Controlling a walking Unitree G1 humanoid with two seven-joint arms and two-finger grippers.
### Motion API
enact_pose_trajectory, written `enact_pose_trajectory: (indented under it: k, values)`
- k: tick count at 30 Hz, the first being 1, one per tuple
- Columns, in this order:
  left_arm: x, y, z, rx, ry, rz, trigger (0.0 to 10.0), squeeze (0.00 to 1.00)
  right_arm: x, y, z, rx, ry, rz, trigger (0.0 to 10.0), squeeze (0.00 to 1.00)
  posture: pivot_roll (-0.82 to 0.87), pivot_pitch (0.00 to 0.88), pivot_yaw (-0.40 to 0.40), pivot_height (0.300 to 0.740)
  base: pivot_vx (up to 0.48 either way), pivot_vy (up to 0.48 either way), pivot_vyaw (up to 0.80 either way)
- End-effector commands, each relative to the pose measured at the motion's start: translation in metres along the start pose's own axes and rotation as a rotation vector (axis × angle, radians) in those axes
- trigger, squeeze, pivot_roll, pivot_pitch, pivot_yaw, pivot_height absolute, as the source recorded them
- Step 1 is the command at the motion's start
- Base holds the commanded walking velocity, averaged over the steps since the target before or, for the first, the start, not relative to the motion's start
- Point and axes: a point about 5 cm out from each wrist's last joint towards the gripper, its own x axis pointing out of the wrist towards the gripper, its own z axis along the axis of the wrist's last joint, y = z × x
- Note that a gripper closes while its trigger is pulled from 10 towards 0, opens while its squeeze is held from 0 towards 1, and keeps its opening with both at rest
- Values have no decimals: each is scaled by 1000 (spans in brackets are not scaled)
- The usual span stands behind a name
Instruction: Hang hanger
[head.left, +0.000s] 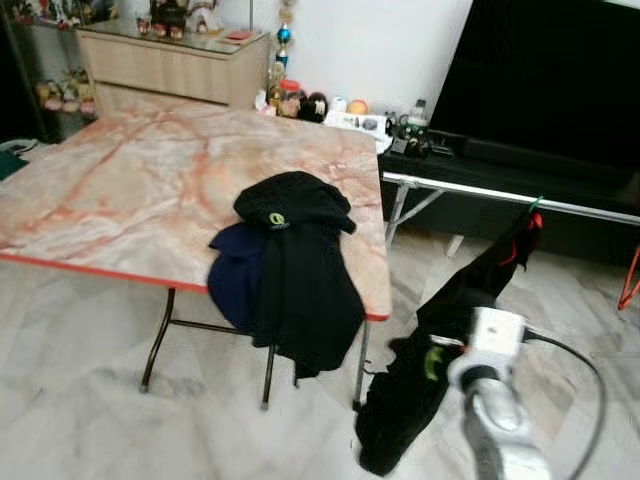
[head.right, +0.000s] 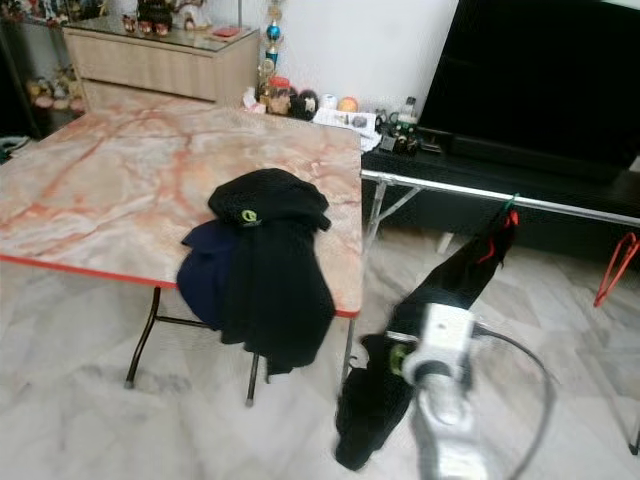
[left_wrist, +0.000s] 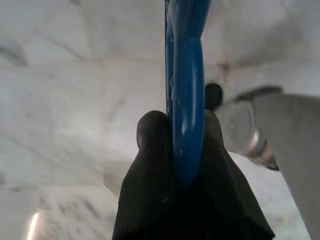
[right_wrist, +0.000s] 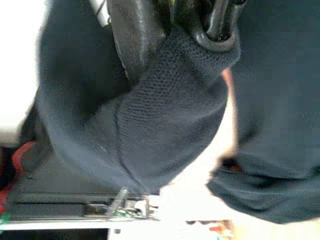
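A black garment (head.left: 450, 310) with red trim hangs slantwise from a green hanger hook (head.left: 535, 206) on the silver rail (head.left: 480, 190), and its lower end is hidden behind another black garment. My right arm (head.left: 492, 395) holds this other garment. In the right wrist view my right gripper (right_wrist: 185, 30) is shut on the garment's bunched black mesh fabric (right_wrist: 165, 115). My left gripper (left_wrist: 187, 122) hangs low over the tiled floor, shut on a blue plastic hanger (left_wrist: 187, 70) that stands between its black fingers (left_wrist: 150, 150).
A folding table (head.left: 130, 170) with a marble pattern stands to the left, with a black top (head.left: 300, 270) and a navy garment (head.left: 230, 280) draped over its near edge. A red hanger (head.left: 630, 280) hangs at far right. Behind the rail are a large dark TV (head.left: 560, 70) and its low stand.
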Motion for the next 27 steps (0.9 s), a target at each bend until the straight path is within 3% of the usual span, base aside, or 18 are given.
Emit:
enact_pose_trajectory:
  k: [1,6,13,20,27]
  values:
    - [1,-9,-1,13,1,-15,10000,0,1,-11,5,7,-26,-42,10000,0,76,0,-82,740,0,480,0]
    - [1,-10,0,8,-2,-5,10000,0,1,-8,9,-13,-47,-29,10000,0,77,0,-76,740,0,480,0]
    - [1,-9,-2,3,-7,-2,10000,0,4,8,40,9,-184,7,10000,0,79,0,-71,740,0,0,0]
    - [0,-6,-2,-15,-20,-11,10000,0,8,28,78,-41,-326,73,10000,0,84,0,-73,740,0,0,0]
    - [0,-6,-2,-27,-21,-20,10000,0,14,33,101,-41,-389,83,10000,0,86,0,-73,740,0,0,0]
